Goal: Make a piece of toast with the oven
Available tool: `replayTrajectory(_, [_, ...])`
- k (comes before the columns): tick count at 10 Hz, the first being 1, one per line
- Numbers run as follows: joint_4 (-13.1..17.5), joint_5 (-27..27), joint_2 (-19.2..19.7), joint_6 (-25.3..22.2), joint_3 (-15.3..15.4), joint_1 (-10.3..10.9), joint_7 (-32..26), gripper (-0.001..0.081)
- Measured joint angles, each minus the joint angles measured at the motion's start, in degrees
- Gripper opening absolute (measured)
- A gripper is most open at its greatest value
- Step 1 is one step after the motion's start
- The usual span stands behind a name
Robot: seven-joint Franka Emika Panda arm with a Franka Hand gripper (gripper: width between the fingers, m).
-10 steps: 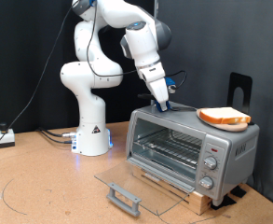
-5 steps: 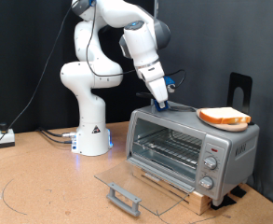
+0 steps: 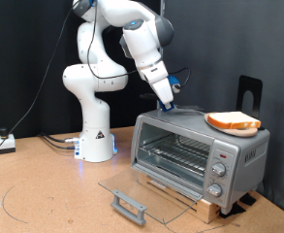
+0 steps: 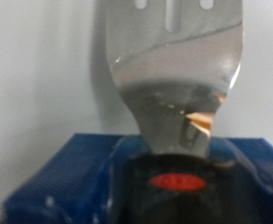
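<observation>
The silver toaster oven (image 3: 229, 148) stands with its glass door (image 3: 132, 184) folded down flat and its wire rack (image 3: 175, 155) bare. The piece of toast (image 3: 233, 120) lies on a round wooden plate (image 3: 242, 131) on the oven's top, towards the exterior view's right. My gripper (image 3: 168, 98) hovers just above the left part of the oven's top, shut on a spatula. In the wrist view the metal spatula blade (image 4: 173, 65) and its black handle (image 4: 178, 177) sit between blue finger pads (image 4: 71, 168).
The oven rests on a wooden board (image 3: 195, 199). Its knobs (image 3: 217, 170) are at the right side. A black stand (image 3: 250, 92) rises behind the oven. The robot base (image 3: 95, 136) and a box with cables (image 3: 6, 144) are at the left.
My gripper with the spatula has lifted slightly. The toast, plate and oven door have not moved.
</observation>
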Motion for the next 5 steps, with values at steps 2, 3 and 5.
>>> replayTrajectory(2, [0.91,-0.45,-0.84,-3.11,-3.87,-0.09,-1.17,0.0411])
replayTrajectory(3, [1.37,-0.47,-0.6,-3.07,-3.62,-0.09,-1.01,0.0411])
replayTrajectory(5, [2.09,-0.37,0.27,0.5,-3.85,-1.37,-1.49,0.0411])
